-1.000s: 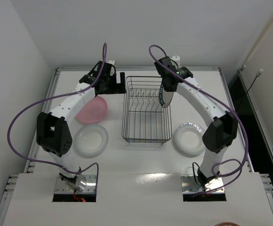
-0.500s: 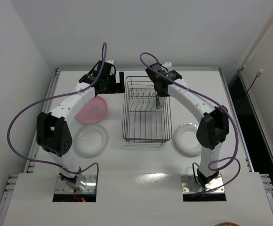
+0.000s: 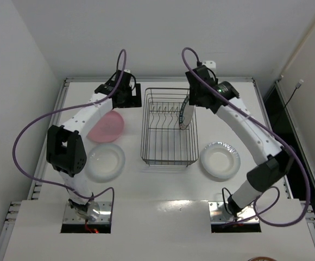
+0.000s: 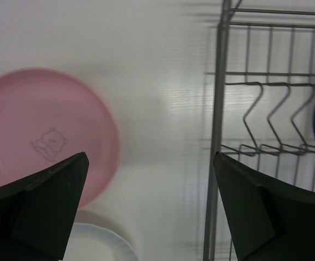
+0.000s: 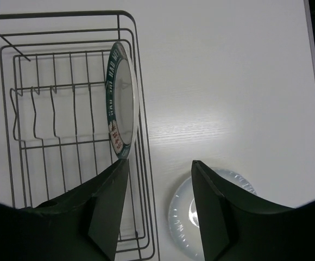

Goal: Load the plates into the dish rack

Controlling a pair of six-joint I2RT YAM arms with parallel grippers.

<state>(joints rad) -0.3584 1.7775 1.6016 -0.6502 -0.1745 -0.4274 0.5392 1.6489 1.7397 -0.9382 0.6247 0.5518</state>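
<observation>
Desk (image 3: 163, 182) carries one rack (image 3: 167, 161), long axis running from my bases to the far edge, with its row of prongs (image 3: 165, 113) set across the far half.

Plates: four counted. One is loaded and three lie flat on the desk.
- Teal plate (image 3: 186, 115): stands on edge in the rack against the right wall, faces turned left and right. Prongs to its left are bare.
- Pink plate (image 3: 106, 127): left of the rack, level with its far half.
- Left white plate (image 3: 105, 162): just beside the pink plate, on the near side.
- Right white plate (image 3: 219, 161): right of the rack's near end, well apart from the others.

Grippers: two.
- Left gripper (image 4: 150, 157): spread wide and empty, above the bare strip between pink plate and rack. The pink plate lies to its left and below.
- Right gripper (image 5: 160, 163): jaws parted with nothing between them, above the rack's right wall. The teal plate stands free of it.

Judgement: the left arm is nearer the pink plate, so that pick falls to me on that side. A flat plate calls for a rim grasp from the rack side. The right arm is nearer the right white plate.
</observation>
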